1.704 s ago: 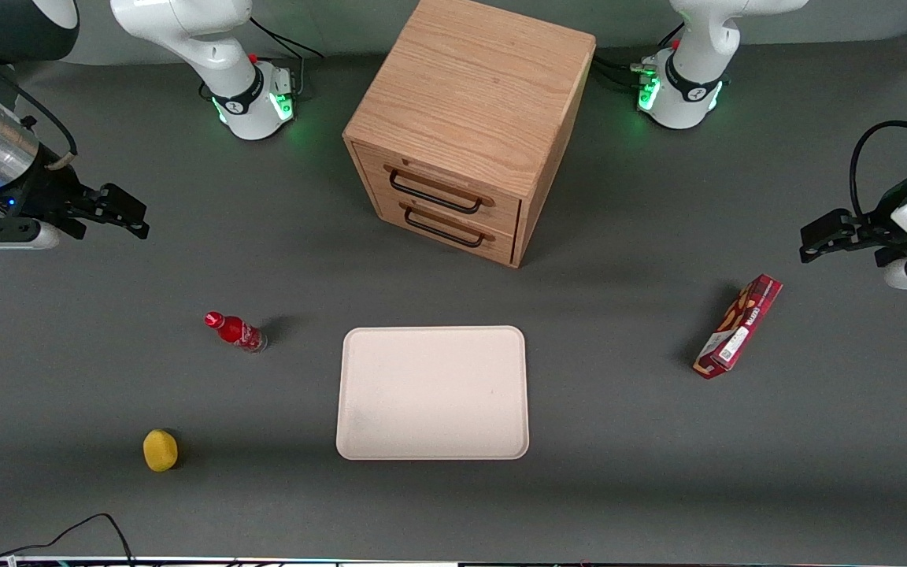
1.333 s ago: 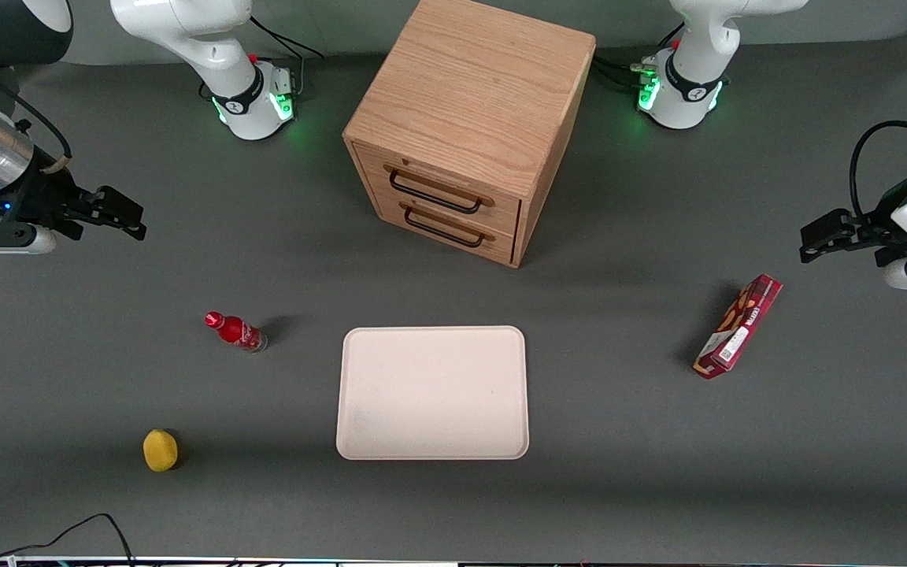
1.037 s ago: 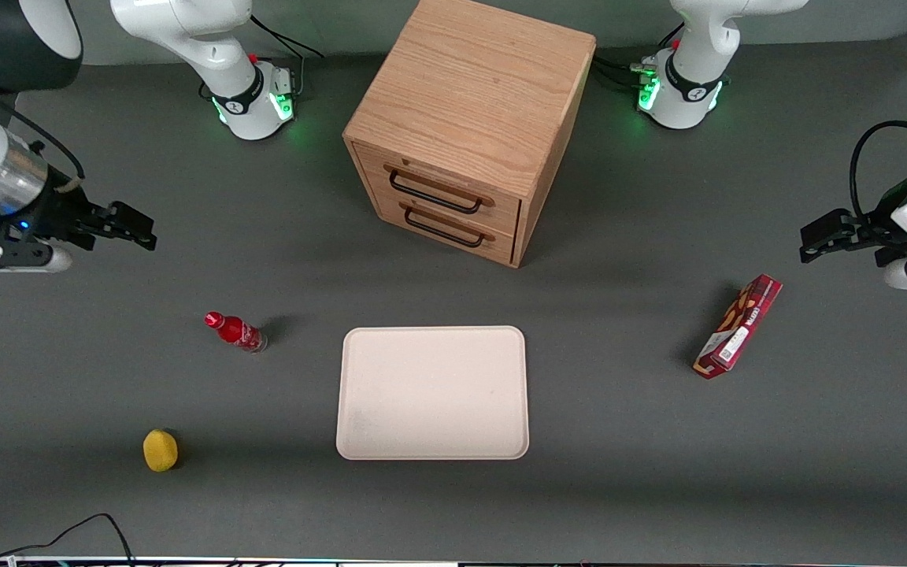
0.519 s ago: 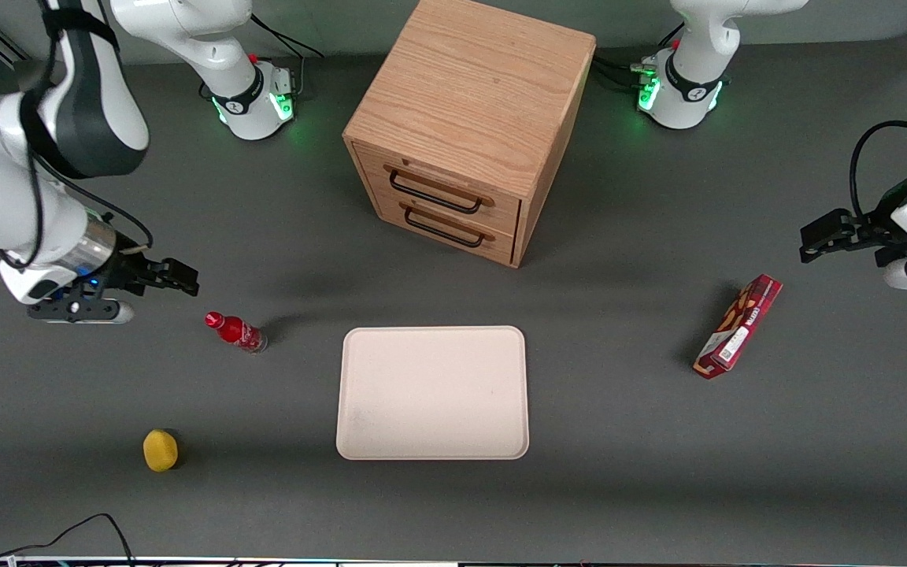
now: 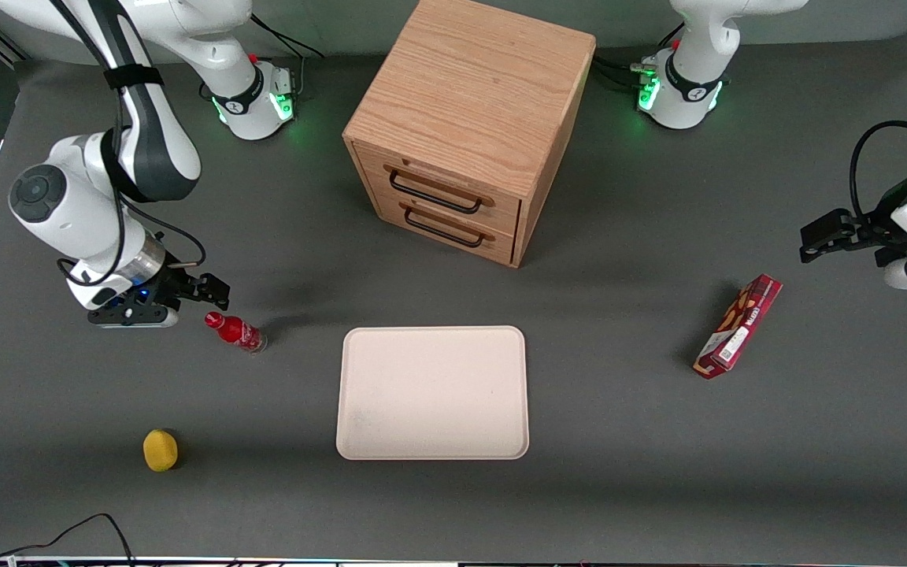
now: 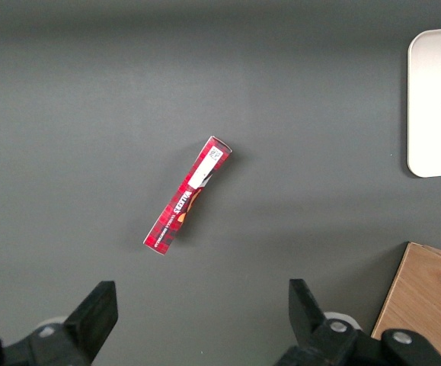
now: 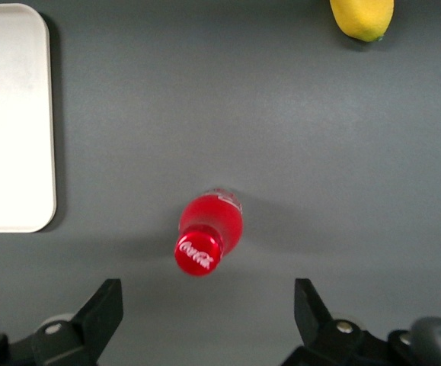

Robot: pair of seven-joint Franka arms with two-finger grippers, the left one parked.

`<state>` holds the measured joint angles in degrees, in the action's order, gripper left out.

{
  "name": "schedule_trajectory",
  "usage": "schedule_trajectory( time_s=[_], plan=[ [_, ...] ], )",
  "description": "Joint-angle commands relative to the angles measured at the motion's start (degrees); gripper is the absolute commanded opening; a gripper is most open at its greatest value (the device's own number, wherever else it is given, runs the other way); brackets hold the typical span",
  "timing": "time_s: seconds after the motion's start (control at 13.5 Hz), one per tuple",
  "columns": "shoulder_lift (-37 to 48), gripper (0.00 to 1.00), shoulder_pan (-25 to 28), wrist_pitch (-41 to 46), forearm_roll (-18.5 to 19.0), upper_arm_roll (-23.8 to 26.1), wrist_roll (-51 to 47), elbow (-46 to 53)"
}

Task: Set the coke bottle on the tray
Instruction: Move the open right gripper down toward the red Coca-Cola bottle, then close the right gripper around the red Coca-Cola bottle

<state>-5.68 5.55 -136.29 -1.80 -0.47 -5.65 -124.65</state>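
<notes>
Gripper (image 5: 213, 290) is above the table just beside the coke bottle (image 5: 235, 331), a bit farther from the front camera than the bottle and toward the working arm's end. In the right wrist view its fingers (image 7: 102, 309) are spread wide with nothing between them — holding nothing, not touching the bottle (image 7: 207, 232).

Bottle stands upright on the grey table (image 5: 619, 488), red cap up, clear base down. It is off the tray (image 5: 432, 392) — near one of the tray's short edges, with bare table between them. The wrist view shows the same gap between the bottle and the tray's rounded corner (image 7: 14, 114).

Tray lies flat mid-table, nothing on it.

Yellow lemon (image 5: 160, 450) sits nearer the front camera than the bottle, well apart from it; also in the wrist view (image 7: 362, 17).

Wooden drawer cabinet (image 5: 465, 130) stands farther from the front camera than the tray, two drawers with dark handles, both look closed.

Red snack box (image 5: 738, 326) lies toward the parked arm's end of the table, well apart from the tray; also in the left wrist view (image 6: 187, 196).
</notes>
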Motion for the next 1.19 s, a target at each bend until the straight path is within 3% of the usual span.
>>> schedule_trajectory(
  time_s=[0.0, 0.22, 0.3, 0.37, 0.52, 0.59, 0.81, 0.96, 1.11],
  plan=[
    [-1.9, 1.0, -0.1, -3.6, -1.4, 0.4, 1.3, 0.0],
    [-3.8, 0.94, 0.0, -6.0, -1.4, 0.4, 1.3, -0.1],
    [-4.2, 0.82, 0.2, -6.4, -1.4, 0.4, 1.3, -0.1],
    [-4.2, 0.61, 0.2, -6.4, -1.4, 0.4, 1.3, -0.2],
    [-4.0, 0.05, 0.2, -6.3, -1.4, 0.4, 1.3, -0.3],
    [-3.9, 0.0, 0.2, -6.1, -1.3, 0.4, 1.3, -0.3],
    [-2.2, 0.0, 0.2, -4.1, -1.4, 1.0, 1.2, 0.1],
    [1.4, 0.0, -0.4, 4.1, -1.3, 0.9, 1.3, 2.8],
    [3.7, 0.0, -0.7, 17.6, -1.3, 0.8, 1.3, 10.4]
  ],
)
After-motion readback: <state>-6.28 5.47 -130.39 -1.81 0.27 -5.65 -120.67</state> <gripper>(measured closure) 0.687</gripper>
